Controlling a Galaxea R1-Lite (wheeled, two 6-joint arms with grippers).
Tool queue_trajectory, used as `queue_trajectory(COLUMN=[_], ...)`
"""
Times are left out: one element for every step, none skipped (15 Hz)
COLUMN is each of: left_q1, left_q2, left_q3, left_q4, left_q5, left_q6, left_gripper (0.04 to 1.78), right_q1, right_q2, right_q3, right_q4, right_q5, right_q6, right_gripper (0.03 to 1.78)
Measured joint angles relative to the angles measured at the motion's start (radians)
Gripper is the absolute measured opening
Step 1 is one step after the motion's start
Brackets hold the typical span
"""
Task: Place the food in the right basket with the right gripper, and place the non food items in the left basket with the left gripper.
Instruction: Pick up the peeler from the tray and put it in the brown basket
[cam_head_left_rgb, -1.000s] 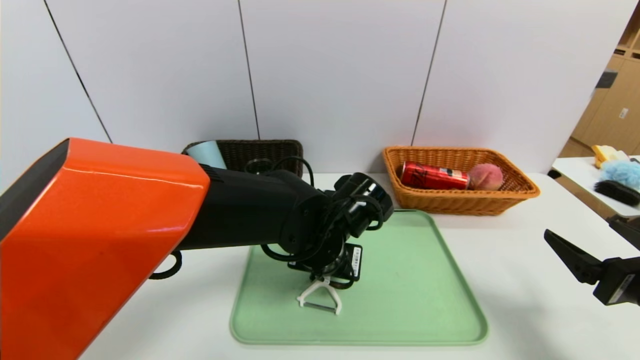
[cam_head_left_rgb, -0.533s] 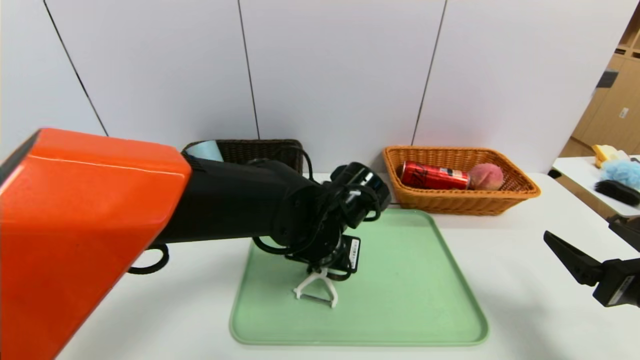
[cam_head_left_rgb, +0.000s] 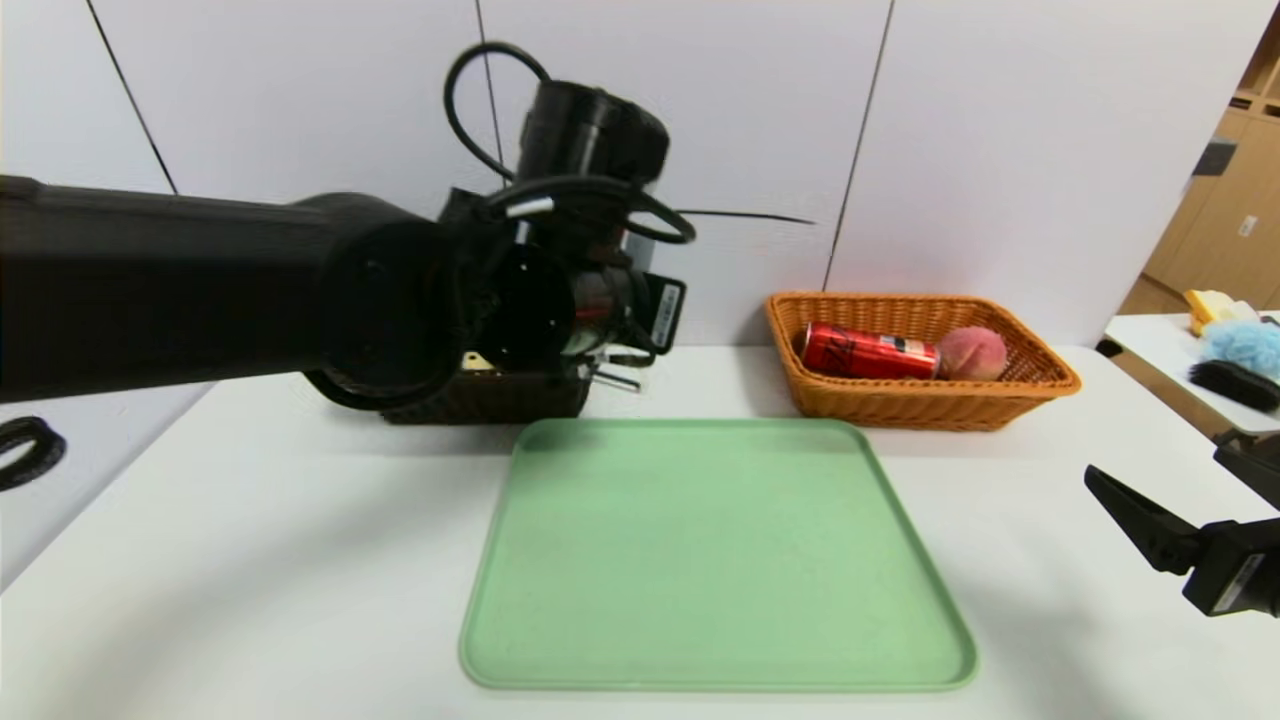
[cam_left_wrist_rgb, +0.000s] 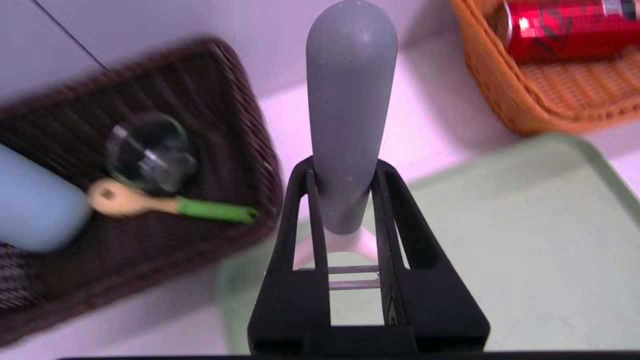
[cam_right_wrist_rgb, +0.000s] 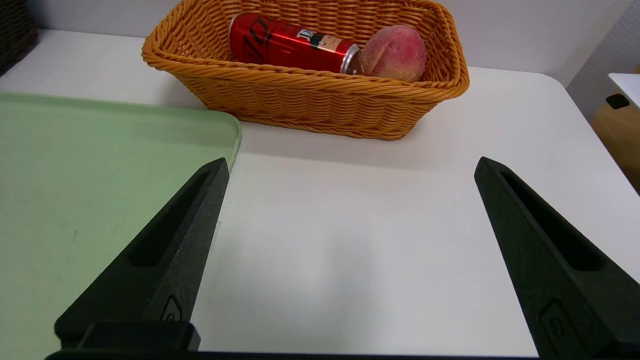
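Tray (cam_head_left_rgb: 715, 560) lies bare nearest on the tabletop (cam_head_left_rgb: 1040, 600), so sorting looks almost finished. Right end effector (cam_right_wrist_rgb: 350, 260) hangs beside it with fingers spread wide, holding nothing. Farther back, the left end effector (cam_left_wrist_rgb: 345, 260) is clamped on the peeler (cam_left_wrist_rgb: 350, 115), raised near the dark left basket (cam_left_wrist_rgb: 150, 240), likely for dropping it in. Can (cam_head_left_rgb: 868, 352) and peach (cam_head_left_rgb: 970, 353) already sit in the right basket (cam_head_left_rgb: 920, 405).

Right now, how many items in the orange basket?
2. A red can lies on its side in the orange basket, and a peach sits touching the can's end. Anything beneath them would be hidden.
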Motion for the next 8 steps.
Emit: queue_trajectory(left_q1=[0.037, 0.077, 0.120, 0.169, 0.213, 0.255, 0.292, 0.319], left_q2=[-0.019, -0.032, -0.041, -0.046, -0.047, -0.043, -0.032, -0.015], left_q3=[0.003, 0.005, 0.007, 0.009, 0.012, 0.018, 0.028, 0.037], left_q4=[-0.043, -0.077, -0.107, -0.136, -0.160, -0.179, -0.200, -0.223], left_q5=[0.000, -0.002, -0.007, -0.019, -0.034, -0.054, -0.076, -0.088], left_q6=[0.060, 0.106, 0.142, 0.172, 0.189, 0.196, 0.198, 0.199], left_gripper=[0.30, 0.30, 0.30, 0.30, 0.30, 0.30, 0.30, 0.30], right_q1=[0.000, 0.000, 0.000, 0.000, 0.000, 0.000, 0.000, 0.000], right_q2=[0.001, 0.001, 0.002, 0.002, 0.002, 0.002, 0.002, 0.003], right_q3=[0.000, 0.000, 0.000, 0.000, 0.000, 0.000, 0.000, 0.000], right_q4=[0.000, 0.000, 0.000, 0.000, 0.000, 0.000, 0.000, 0.000], right_q5=[0.002, 0.006, 0.011, 0.015, 0.015, 0.015, 0.015, 0.015], right_q6=[0.000, -0.002, -0.001, 0.000, 0.000, -0.002, -0.001, -0.002], right_gripper=[1.70, 1.70, 1.70, 1.70, 1.70, 1.70, 1.70, 1.70])
